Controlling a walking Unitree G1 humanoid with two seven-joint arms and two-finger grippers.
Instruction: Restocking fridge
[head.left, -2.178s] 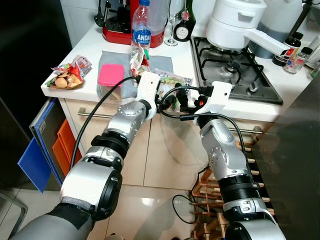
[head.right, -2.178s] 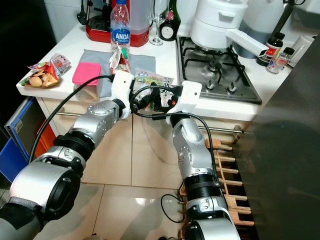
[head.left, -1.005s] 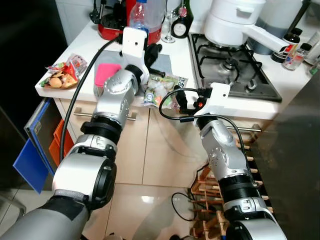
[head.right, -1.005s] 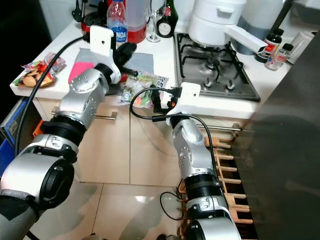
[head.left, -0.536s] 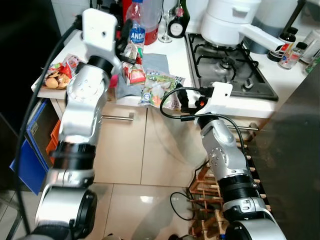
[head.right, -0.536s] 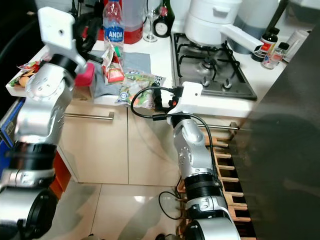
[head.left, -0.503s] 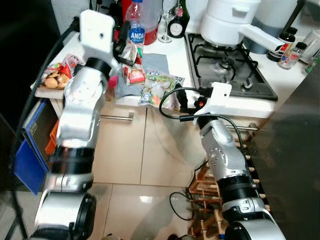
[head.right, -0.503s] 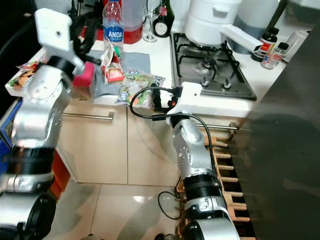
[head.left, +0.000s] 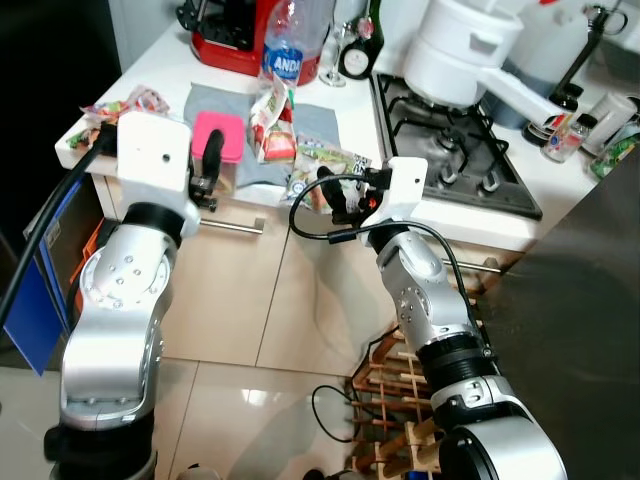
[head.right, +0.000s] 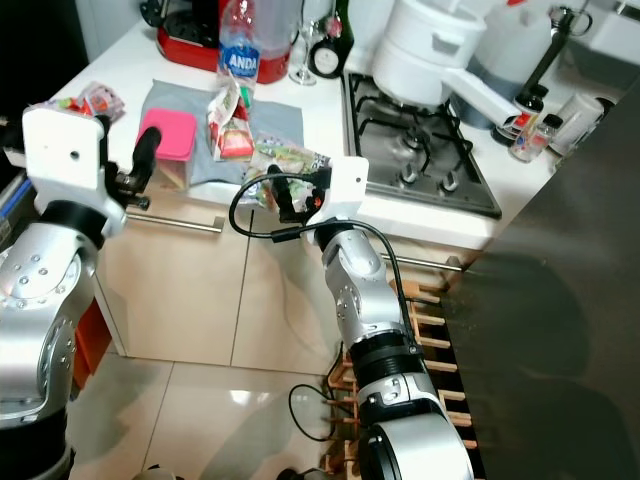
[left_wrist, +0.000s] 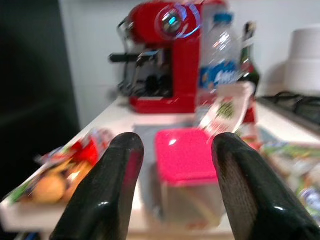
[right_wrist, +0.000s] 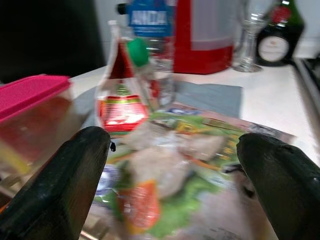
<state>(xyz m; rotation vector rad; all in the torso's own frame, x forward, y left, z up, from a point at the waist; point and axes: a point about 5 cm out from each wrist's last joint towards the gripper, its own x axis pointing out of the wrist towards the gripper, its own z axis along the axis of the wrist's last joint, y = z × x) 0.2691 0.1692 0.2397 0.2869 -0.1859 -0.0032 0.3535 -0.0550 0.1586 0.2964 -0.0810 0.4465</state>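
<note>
Restocking looks barely started, everything is sitting out on the counter (head.left: 330, 112). The left gripper (left_wrist: 172, 185) hangs at the counter edge, fingers spread wide and empty, lined up with the pink-lidded box (head.left: 220, 137) just ahead of it. The right gripper (right_wrist: 187, 180) is also wide open with nothing in it, pointing at the veg bag (right_wrist: 165, 165) that hangs a bit over the edge. A red pouch (head.left: 268, 125) leans upright between box and bag, with a water bottle (head.right: 238, 50) right behind it, and a snack tray (head.left: 105, 105) sits at the corner. So nothing is grabbed yet; my guess is the box goes first, and all the carrying is left.
</note>
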